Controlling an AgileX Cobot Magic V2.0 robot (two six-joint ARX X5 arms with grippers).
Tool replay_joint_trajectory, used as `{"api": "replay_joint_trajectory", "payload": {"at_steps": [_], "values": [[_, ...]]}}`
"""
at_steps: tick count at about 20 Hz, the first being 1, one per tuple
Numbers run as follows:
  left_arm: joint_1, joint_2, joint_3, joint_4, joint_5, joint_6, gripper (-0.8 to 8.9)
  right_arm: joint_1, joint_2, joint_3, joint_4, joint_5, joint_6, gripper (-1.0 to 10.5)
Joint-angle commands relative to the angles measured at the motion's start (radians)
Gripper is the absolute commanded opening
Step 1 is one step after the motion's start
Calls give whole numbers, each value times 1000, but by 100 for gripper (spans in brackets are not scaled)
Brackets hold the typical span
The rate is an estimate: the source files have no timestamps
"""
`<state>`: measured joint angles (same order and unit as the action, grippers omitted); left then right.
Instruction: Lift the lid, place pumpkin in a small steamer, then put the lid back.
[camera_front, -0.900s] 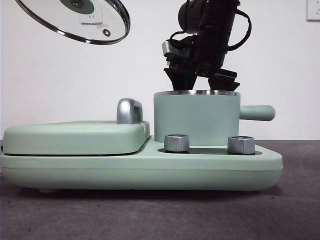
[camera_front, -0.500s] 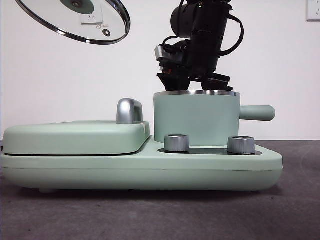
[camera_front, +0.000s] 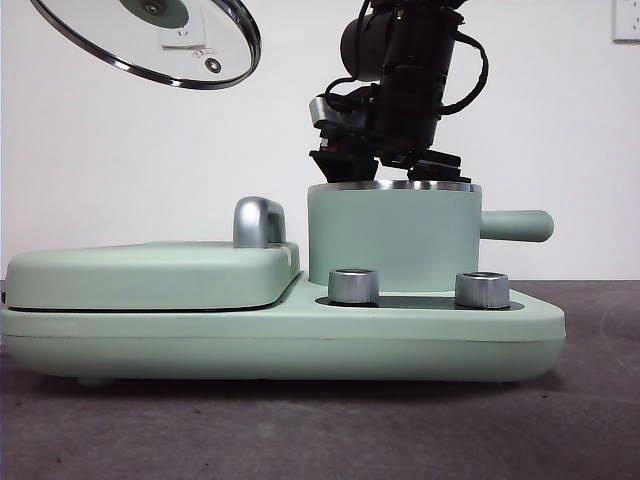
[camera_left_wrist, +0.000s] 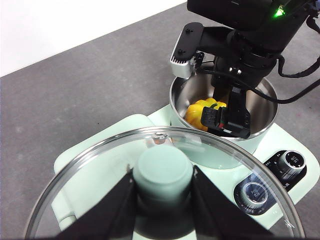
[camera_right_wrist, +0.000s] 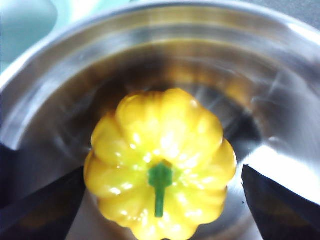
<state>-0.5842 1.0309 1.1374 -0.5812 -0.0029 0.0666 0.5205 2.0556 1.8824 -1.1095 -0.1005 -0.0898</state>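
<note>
White wall stands behind a dark grey bench (camera_front: 600, 420), which carries a long mint green appliance base (camera_front: 280, 340) with 2 steel dials (camera_front: 354, 286) on its front. On that base, a wide flat griddle cover (camera_front: 150, 275) with a steel handle (camera_front: 258, 222) lies beside the small steamer (camera_front: 392, 240), a mint green pot whose short handle points away from the cover.

Directly above the steamer's rim hangs the right arm, big and dark, with its right gripper (camera_left_wrist: 226, 120) reaching down into the pot. Its fingers (camera_right_wrist: 45, 202) are spread wide, one on each side of the pumpkin (camera_right_wrist: 160, 160) and clear of it. Released, the pumpkin sits on the steamer's steel floor, green stem up.

High above the griddle cover, well apart from the steamer, the lid (camera_front: 150, 40) hangs tilted in the air. Its mint green knob (camera_left_wrist: 162, 175) is clamped between the fingers of the left gripper (camera_left_wrist: 162, 200). A small vent hole (camera_left_wrist: 160, 136) shows in the glass near the steel rim.
</note>
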Motion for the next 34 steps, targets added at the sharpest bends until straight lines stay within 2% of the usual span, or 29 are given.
{"api": "replay_joint_trajectory", "payload": {"at_steps": [1,4,9,12,18,23,28,34], "values": [[-4,3,30,27,-3,0,10,10,-24,30,0,-2,-6,481],[-4,3,30,27,-3,0,10,10,-78,57,-12,-1,0,372],[-4,3,29,27,-3,0,10,18,-206,49,-23,55,32,370],[-4,3,30,27,-3,0,10,27,-306,-14,25,91,49,370],[-4,4,30,19,-2,0,10,27,-567,-324,228,105,71,369],[-5,12,30,36,31,0,10,32,-818,-600,381,103,134,369],[-20,80,30,136,67,-5,10,50,-1054,-809,419,163,150,369],[-47,181,30,272,110,-3,10,53,-1205,-940,413,161,170,370]]}}
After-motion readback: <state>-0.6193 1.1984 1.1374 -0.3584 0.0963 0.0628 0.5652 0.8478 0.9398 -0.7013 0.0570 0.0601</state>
